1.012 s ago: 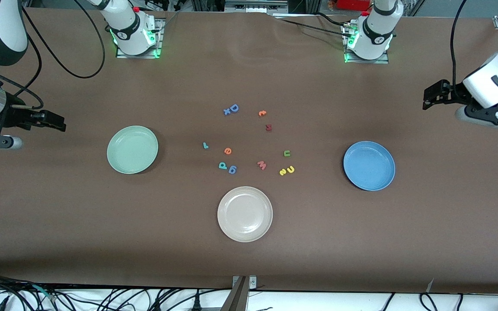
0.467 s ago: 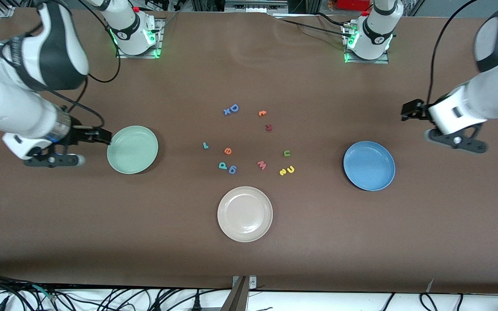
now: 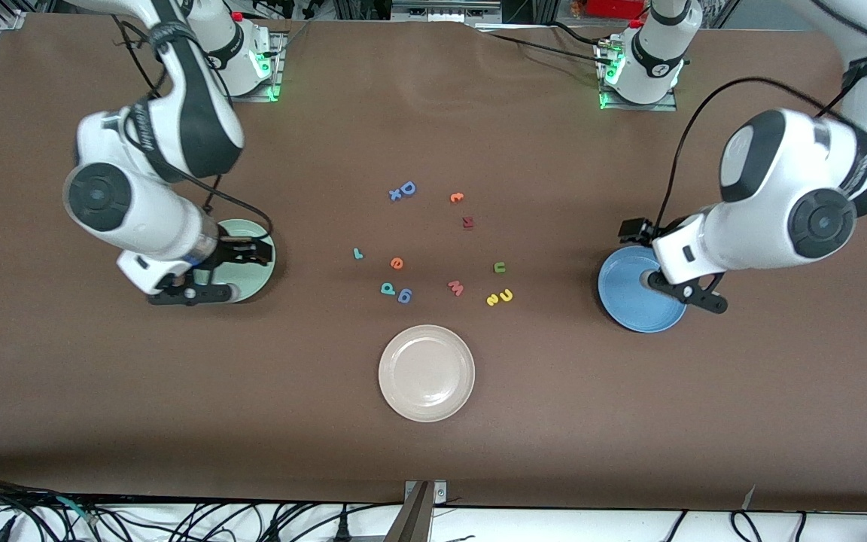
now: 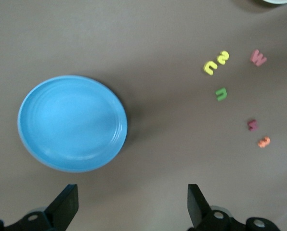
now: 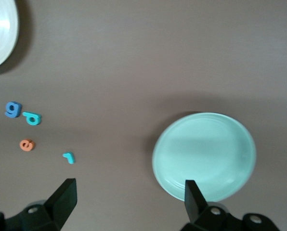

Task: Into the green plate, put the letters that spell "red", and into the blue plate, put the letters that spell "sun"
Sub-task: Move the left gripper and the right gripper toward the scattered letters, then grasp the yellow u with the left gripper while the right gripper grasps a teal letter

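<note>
Brown table (image 3: 554,391), 3 plates, letters scattered mid-table. My right gripper (image 3: 257,251) hangs wide over the green plate (image 3: 257,272); my left gripper (image 3: 633,230), wide too, over the blue plate (image 3: 629,301).

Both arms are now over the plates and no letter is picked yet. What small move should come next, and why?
Probably the right tool, open and empty over the green plate, should travel toward the teal "r", the "red" letter lying closest to that plate. The left tool, also open and empty, is over the blue plate, and both plates hold no letters yet.
</note>
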Motion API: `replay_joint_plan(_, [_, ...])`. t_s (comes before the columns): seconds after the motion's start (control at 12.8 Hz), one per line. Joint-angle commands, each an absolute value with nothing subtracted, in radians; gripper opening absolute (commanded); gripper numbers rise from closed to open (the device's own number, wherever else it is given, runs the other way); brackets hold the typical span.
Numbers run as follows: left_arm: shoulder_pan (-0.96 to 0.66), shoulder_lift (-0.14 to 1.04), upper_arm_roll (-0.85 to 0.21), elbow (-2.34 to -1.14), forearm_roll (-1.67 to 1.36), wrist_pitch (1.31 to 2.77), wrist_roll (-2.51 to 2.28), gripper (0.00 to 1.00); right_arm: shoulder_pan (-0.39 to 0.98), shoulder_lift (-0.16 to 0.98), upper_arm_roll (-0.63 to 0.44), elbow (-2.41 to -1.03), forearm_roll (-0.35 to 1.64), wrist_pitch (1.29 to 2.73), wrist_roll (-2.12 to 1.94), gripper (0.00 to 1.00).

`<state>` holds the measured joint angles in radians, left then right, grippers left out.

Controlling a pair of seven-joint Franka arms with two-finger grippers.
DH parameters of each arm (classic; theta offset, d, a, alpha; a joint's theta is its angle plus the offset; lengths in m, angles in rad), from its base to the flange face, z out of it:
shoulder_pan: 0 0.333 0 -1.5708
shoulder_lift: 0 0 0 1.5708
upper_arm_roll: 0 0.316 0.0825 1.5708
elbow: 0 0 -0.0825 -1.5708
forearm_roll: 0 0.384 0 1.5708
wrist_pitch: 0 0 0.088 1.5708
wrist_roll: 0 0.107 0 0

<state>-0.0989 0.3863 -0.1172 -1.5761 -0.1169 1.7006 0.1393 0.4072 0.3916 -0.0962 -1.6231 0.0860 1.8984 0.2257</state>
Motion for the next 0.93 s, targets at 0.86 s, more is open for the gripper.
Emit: replay_joint_plan(0.86, [-0.386,0.64,-0.106,-1.694,-0.112,2.261,-0.146,0.91,0.572,0.584,-0.037,-1.796,0.107,2.259,0.376,0.99])
